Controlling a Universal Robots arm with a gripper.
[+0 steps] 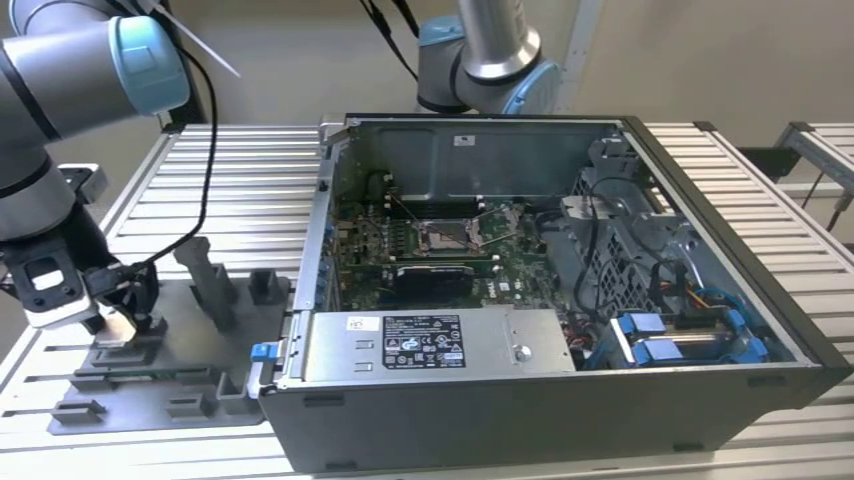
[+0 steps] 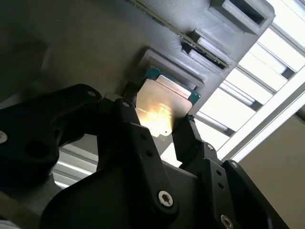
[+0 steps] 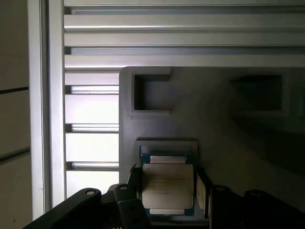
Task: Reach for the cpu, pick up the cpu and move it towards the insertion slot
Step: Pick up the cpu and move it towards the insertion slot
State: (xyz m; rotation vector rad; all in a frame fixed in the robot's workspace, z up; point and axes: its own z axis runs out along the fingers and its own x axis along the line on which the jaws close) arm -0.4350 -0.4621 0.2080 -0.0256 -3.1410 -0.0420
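Standing on the slatted silver metal tabletop (image 1: 727,150), the big dark grey open computer case (image 1: 534,410) takes up the exterior view's right part. The grey robot arm with pale blue joint caps (image 1: 74,60) reaches down at the exterior view's left, over the flat grey plastic fixture tray (image 1: 140,412) that lies just beside the case. The black two-finger tool (image 1: 123,322) is low on this tray. Inside the case sits the square silver-framed insertion slot (image 1: 447,237) on green board, well apart from the tool, toward the exterior view's right. The small flat square cpu with silvery top (image 3: 167,188) lies in a shallow recess of the tray, directly between the fingers (image 3: 201,191). The tool is closed on the chip. One finger stands at each of two opposite edges, and I judge that it already clamps the chip.
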